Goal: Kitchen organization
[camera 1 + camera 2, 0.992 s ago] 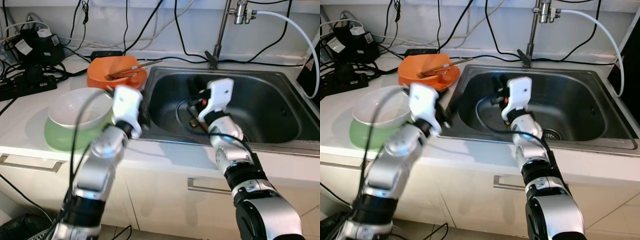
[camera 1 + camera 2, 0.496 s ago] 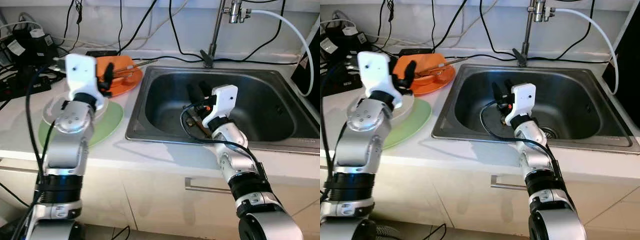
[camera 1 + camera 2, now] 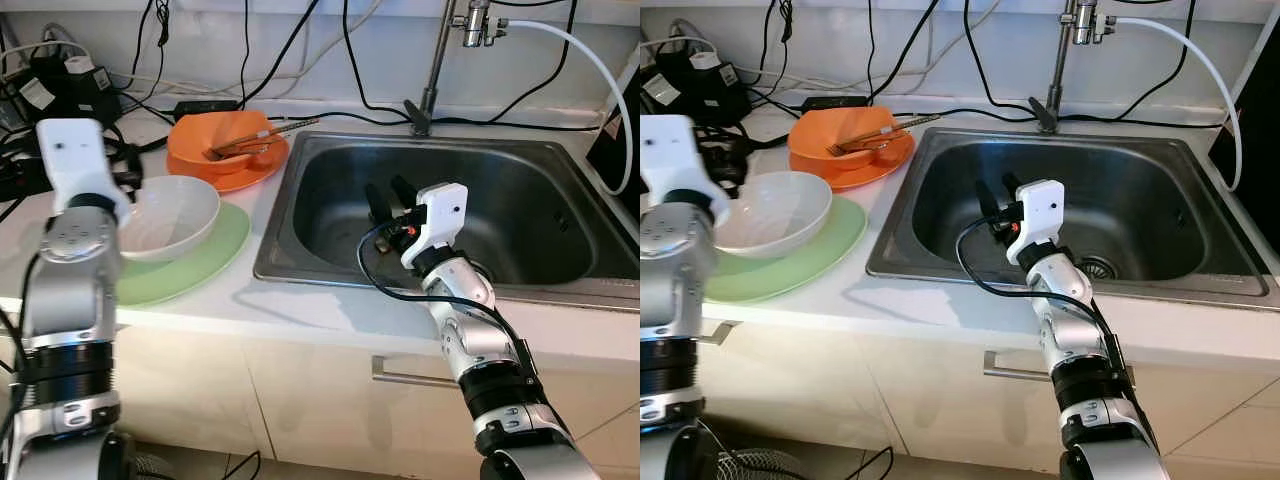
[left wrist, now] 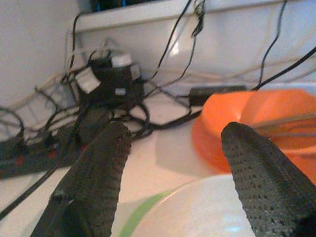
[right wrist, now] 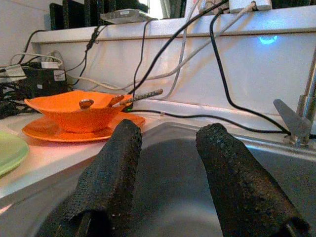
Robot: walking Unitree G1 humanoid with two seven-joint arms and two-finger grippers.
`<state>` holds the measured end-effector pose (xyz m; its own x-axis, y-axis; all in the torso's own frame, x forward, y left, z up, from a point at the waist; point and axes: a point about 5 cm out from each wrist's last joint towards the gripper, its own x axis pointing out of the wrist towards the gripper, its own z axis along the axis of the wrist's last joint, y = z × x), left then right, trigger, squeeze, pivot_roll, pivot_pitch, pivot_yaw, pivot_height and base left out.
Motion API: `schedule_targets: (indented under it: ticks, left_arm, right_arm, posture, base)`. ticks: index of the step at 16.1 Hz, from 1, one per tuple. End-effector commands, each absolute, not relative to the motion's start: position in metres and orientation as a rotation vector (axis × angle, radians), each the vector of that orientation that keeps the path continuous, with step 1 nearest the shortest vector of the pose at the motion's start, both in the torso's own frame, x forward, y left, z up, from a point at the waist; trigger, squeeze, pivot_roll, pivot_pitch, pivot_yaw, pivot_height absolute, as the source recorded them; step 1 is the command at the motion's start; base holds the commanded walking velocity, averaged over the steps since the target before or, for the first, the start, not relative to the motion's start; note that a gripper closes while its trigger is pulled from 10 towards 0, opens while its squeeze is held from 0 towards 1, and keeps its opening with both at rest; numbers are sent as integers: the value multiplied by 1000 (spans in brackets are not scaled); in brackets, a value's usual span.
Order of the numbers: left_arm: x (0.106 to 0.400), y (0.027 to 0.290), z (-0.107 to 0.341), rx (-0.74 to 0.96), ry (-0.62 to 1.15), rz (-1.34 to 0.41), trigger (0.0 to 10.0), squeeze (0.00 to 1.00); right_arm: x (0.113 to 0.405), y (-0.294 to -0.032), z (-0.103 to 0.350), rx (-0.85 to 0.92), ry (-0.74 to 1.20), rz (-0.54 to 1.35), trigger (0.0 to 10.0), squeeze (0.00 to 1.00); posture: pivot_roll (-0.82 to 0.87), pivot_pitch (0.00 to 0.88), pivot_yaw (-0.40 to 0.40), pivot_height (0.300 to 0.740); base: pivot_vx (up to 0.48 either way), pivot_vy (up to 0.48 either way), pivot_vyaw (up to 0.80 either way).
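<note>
Sitting on the white worktop [image 3: 300, 310]: white bowl [image 3: 165, 215] resting on a green plate [image 3: 205, 255], left of the steel sink [image 3: 520, 200]. Standing just behind: orange bowl [image 3: 225, 140] on an orange plate [image 3: 245, 175], holding cutlery [image 3: 262, 138]. Hovering at the white bowl's far-left rim: left hand [image 4: 173, 173], fingers spread wide, gripping nothing. Hanging over the sink basin: right hand [image 3: 392, 200], fingers parted, empty. Lying along the back wall: black cables [image 3: 110, 100].
</note>
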<state>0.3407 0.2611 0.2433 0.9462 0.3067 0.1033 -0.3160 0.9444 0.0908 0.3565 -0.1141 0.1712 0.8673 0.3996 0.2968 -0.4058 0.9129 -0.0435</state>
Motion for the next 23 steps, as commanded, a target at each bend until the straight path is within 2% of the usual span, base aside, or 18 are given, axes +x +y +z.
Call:
schedule_targets:
  ticks: [1, 7, 17, 23]
  left_arm:
    - [340, 266, 245, 91, -69, 337, 10000, 0]
    - [330, 285, 231, 61, 59, 396, 10000, 0]
    - [314, 284, 218, 24, 172, 370, 10000, 0]
    - [302, 282, 229, -95, 170, 390, 10000, 0]
  right_arm:
    - [354, -113, 172, 25, -311, 431, 10000, 0]
    - [352, -106, 172, 17, -303, 477, 10000, 0]
    - [349, -103, 170, 11, -291, 494, 10000, 0]
    - [349, -103, 171, 14, -290, 494, 10000, 0]
  posture:
    - [106, 12, 34, 740]
    - [111, 0, 35, 740]
    - [126, 30, 30, 740]
    - [141, 42, 31, 740]
  base:
    - [0, 0, 0]
    - [0, 0, 0]
    - [0, 0, 0]
    - [0, 0, 0]
